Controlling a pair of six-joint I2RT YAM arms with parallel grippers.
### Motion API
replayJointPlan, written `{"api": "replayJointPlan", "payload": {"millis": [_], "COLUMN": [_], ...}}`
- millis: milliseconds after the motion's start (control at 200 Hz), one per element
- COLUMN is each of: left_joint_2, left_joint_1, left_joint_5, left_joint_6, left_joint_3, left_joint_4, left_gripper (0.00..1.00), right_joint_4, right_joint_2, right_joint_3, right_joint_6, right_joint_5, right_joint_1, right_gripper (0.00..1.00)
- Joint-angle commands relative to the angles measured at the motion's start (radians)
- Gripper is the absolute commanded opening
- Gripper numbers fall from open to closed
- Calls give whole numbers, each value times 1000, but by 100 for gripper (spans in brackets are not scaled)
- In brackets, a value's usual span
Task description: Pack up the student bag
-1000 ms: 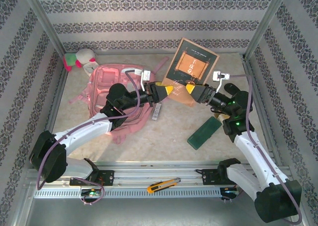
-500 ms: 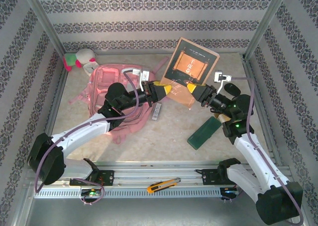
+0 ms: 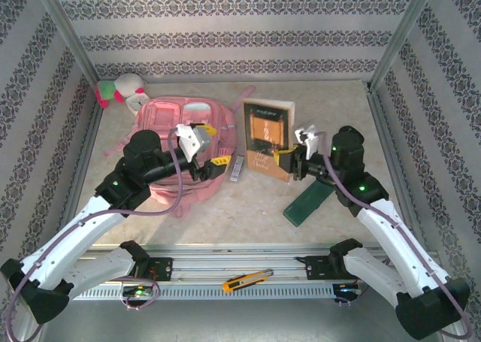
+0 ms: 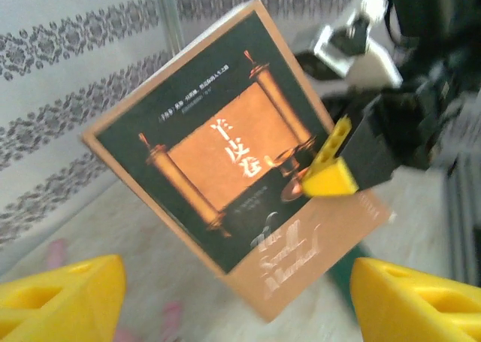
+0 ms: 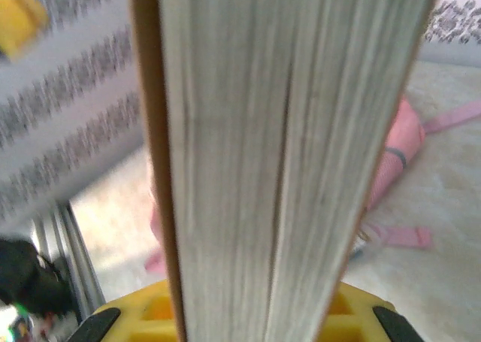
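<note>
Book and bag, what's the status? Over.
Right end effector shut on book. Left end effector open, empty, over student bag edge. Left arm lies across bag.

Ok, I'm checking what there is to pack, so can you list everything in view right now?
student bag: one, pink, lying at the back left of the table
book: one, dark cover with an orange scroll, tan border, held up right of the bag
plush toy: one, white, pink and green, far left corner
case: one, dark green, on the table at right
small stick-like item: one, greyish, between bag and book, too small to identify
utility knife: one, yellow-orange, on the near rail
left gripper: one, yellow fingers, open, facing the book
right gripper: one, yellow fingers, shut on the book
</note>
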Motion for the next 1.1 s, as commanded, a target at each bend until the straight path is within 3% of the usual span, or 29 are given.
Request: {"api": "replayJointPlan", "payload": {"millis": [0, 115, 285, 500, 670, 719, 754, 779, 824, 949, 1094], "left_joint_2": [30, 56, 76, 137, 159, 161, 159, 156, 139, 80, 42], "left_joint_1": [6, 6, 6, 6, 6, 6, 7, 7, 14, 108, 210], "left_joint_5": [-62, -84, -17, 164, 217, 225, 229, 226, 226, 336, 526], "left_joint_6": [397, 472, 475, 417, 427, 426, 419, 405, 377, 256, 39], "left_joint_3": [86, 120, 107, 94, 84, 78, 74, 71, 55, -20, -88], "left_joint_4": [-481, -579, -549, -503, -499, -492, -481, -463, -421, -237, 22], "left_gripper": [81, 90, 92, 86, 68, 52, 34, 15, 1, 0, 0], "right_joint_4": [-243, -381, -480, -461, -430, -416, -406, -400, -381, -233, 115], "right_joint_2": [31, 80, 153, 201, 216, 218, 216, 214, 200, 118, 5], "right_joint_3": [94, 141, 190, 234, 251, 253, 254, 254, 248, 136, -50], "right_joint_6": [-384, -582, -746, -793, -792, -791, -785, -777, -755, -622, -273], "right_joint_5": [76, 169, 270, 210, 173, 165, 155, 146, 120, -47, -326], "right_joint_1": [80, 197, 322, 352, 351, 349, 342, 333, 308, 130, -117], "right_gripper": [0, 0, 0, 0, 0, 0, 0, 0, 8, 36, 54]}}
